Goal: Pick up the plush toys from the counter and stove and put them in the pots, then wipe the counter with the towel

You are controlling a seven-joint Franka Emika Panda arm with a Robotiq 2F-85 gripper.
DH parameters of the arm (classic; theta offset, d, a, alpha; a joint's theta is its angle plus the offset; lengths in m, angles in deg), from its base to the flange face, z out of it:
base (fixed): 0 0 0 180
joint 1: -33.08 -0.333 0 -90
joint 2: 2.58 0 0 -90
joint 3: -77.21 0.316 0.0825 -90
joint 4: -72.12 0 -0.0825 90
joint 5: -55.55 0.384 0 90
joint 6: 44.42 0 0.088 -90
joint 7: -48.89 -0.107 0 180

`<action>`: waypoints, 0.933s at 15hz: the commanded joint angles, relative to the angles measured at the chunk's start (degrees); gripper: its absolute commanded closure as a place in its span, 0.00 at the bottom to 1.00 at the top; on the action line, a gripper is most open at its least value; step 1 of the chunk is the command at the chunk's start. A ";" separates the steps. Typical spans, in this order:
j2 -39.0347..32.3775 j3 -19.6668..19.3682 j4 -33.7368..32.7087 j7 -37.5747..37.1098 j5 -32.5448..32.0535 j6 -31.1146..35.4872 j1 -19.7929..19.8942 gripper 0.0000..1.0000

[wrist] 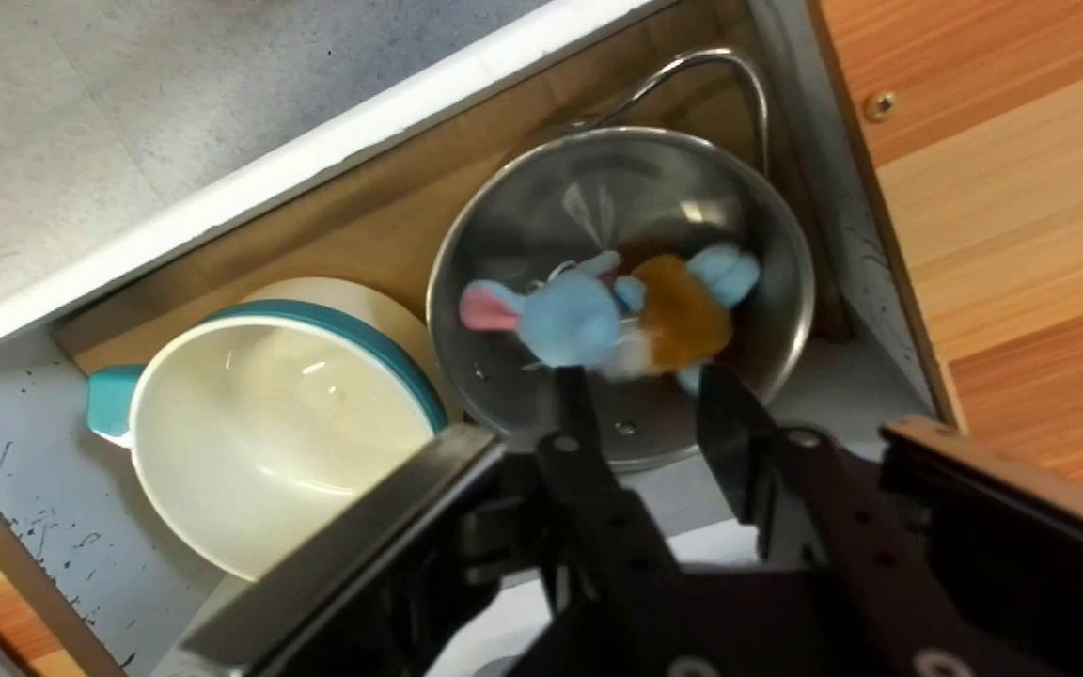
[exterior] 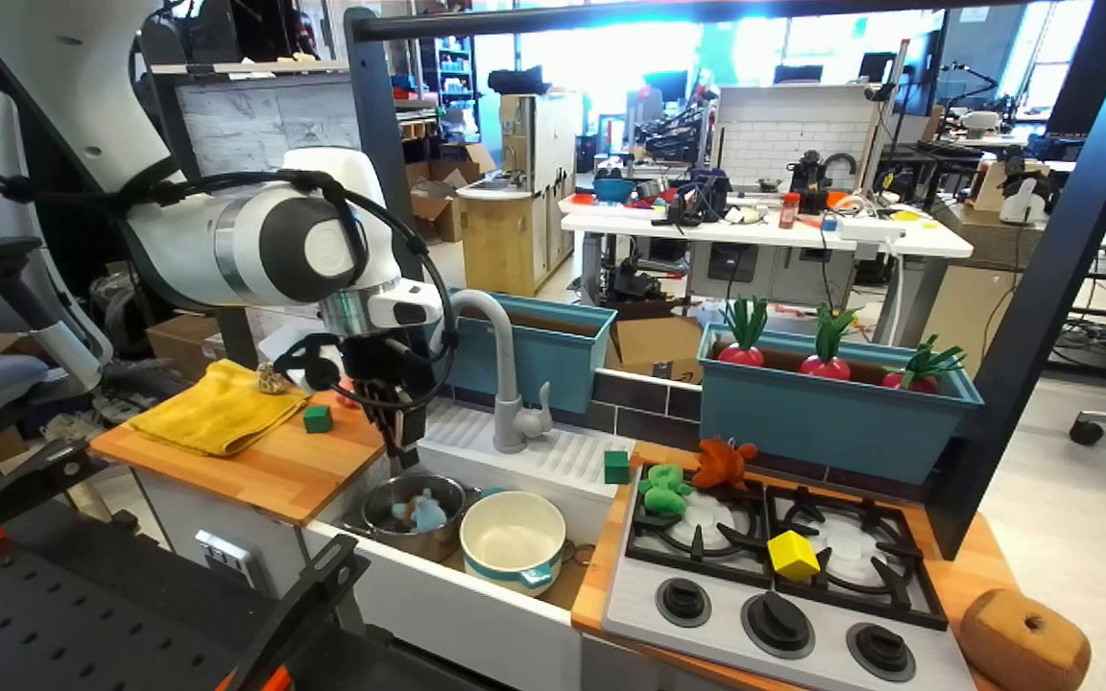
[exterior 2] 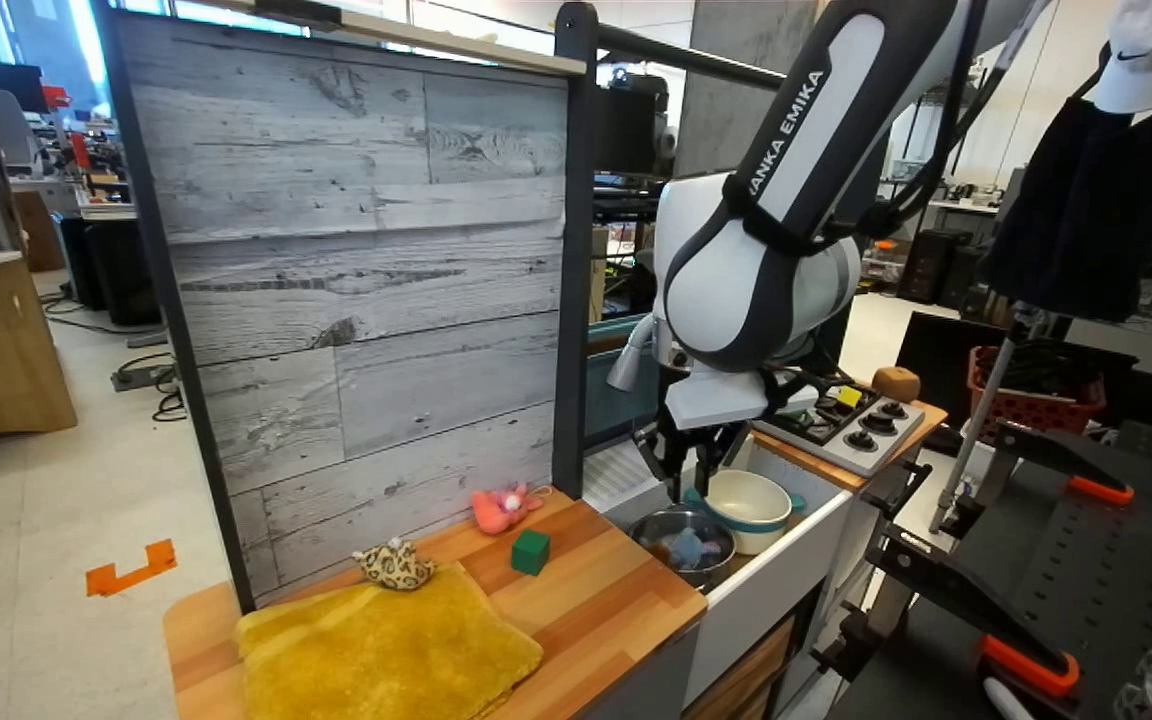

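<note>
Jaws parted, with bare space between and nothing gripped, hang over the steel pot (wrist: 527, 221), mid-frame in the wrist view. Inside that pot lies a blue mouse toy (wrist: 568, 324); the cream pot (wrist: 278, 414), left in that frame, holds none. Toys apparently yet to be placed: the green toy (exterior: 665, 493) and the orange toy (exterior: 722, 465) at the rear of the stove (exterior: 726, 629), lower right of an exterior view; the pink toy (exterior 2: 497, 512) on the desk (exterior 2: 616, 590) and the spotted toy (exterior 2: 394, 568) at the edge of the towel (exterior 2: 386, 650), lower middle of an exterior view.

Swinging away before rising could clip the pot's rim and tip it. A black cable (exterior: 417, 246) loops across the tap (exterior: 507, 384) in an exterior view; whether they touch I cannot tell, but turning toward the stove might snag it. A wide approach to the pink toy may bump the green block (exterior 2: 530, 552) near it. Pulling the towel early would probably drag the spotted toy along.
</note>
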 commanded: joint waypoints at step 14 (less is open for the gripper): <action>3.79 9.76 4.82 6.88 2.86 17.04 -1.10 0.00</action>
